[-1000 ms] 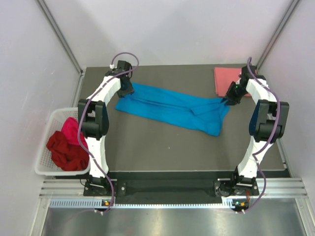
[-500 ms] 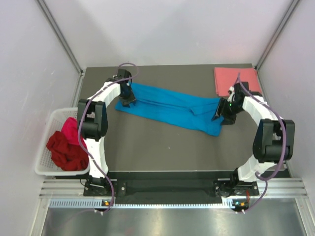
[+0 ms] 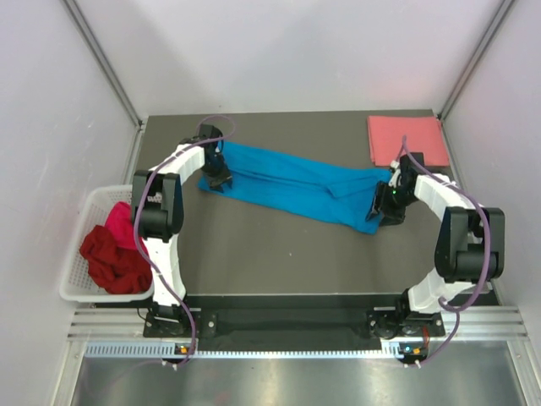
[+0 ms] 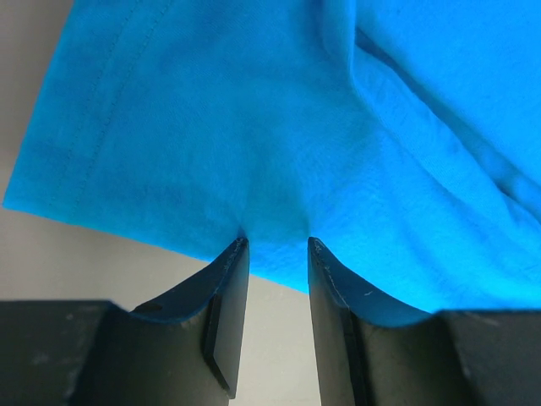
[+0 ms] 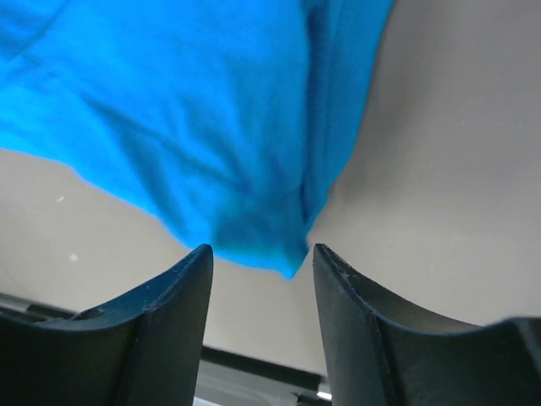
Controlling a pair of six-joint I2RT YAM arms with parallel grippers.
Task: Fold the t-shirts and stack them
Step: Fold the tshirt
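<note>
Top external: white lattice plastic basket (image 3: 95, 203) beside left edge of dark bench (image 3: 279, 254), near end, holds crumpled dark red t-shirt (image 3: 114, 258) and magenta t-shirt (image 3: 122, 222). Mid-bench, bright blue t-shirt (image 3: 292, 188) lies stretched left to right. Left gripper (image 4: 275, 245) at its left end, fingers parted, tips at hem, nothing between. Right gripper (image 5: 262, 254) at its right corner, fingers spread, cloth corner just ahead of gap. Far right corner: salmon pink t-shirt (image 3: 406, 139), folded flat.

A dark grey surface (image 3: 279, 254) sits inside a booth of plain white walls (image 3: 296, 51), with slim metal posts (image 3: 101, 59) rising at the back corners. An aluminium rail (image 3: 110, 326) lines its near edge, with a brushed metal panel (image 3: 279, 381) below. The light is soft and even.
</note>
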